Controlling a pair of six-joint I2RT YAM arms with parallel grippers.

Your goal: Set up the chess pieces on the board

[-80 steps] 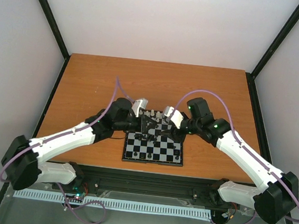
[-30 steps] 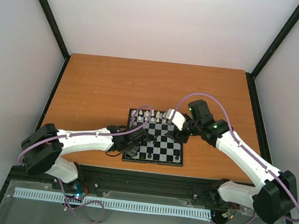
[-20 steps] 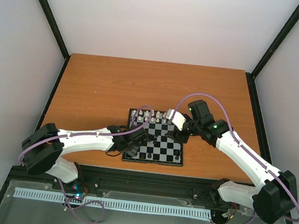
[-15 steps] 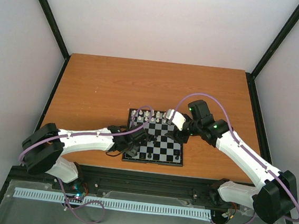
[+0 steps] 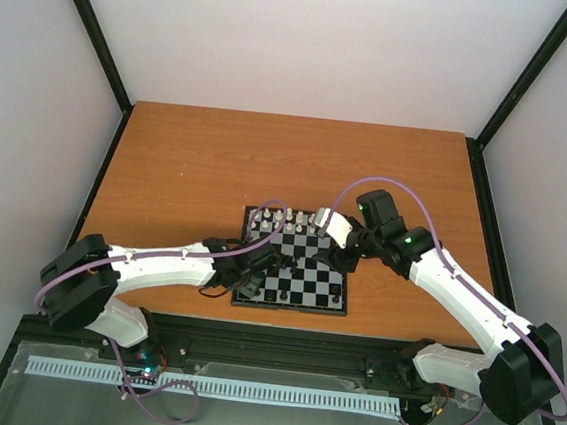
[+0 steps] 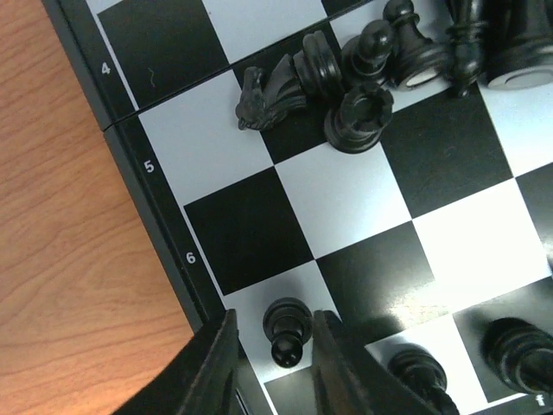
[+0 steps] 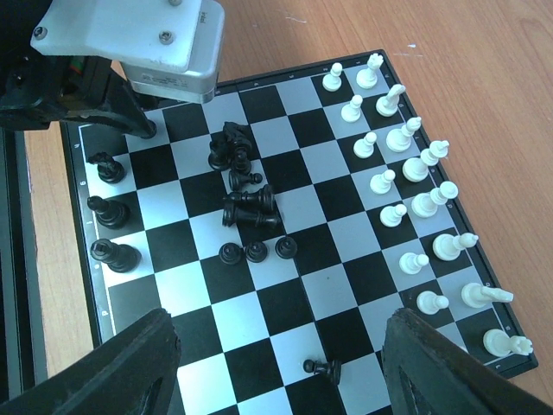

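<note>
The board (image 5: 312,286) lies at the table's near middle. White pieces (image 7: 406,173) stand in two rows along one edge; they also show in the top view (image 5: 283,218). Black pieces (image 7: 242,181) lie heaped mid-board, three black pawns (image 7: 255,251) stand beside them, and one black pawn (image 7: 321,369) lies fallen. My left gripper (image 6: 276,316) is low at the board's near left corner (image 5: 254,280), jaws narrowly open either side of an upright black pawn (image 6: 288,333), with small gaps showing. My right gripper (image 7: 278,328) hovers wide open and empty above the board (image 5: 338,253).
Three black pieces (image 7: 108,210) stand along the board's edge by the left gripper's housing (image 7: 130,52). A fallen black knight (image 6: 272,91) and several black pieces (image 6: 415,52) lie just beyond the left gripper. Orange table (image 5: 188,163) surrounds the board; dark rails run along its sides.
Since 2.7 s ago my left arm has pulled back from mid-board to the near left corner and dropped low. Over the last second nothing has visibly moved. The right arm has held still.
</note>
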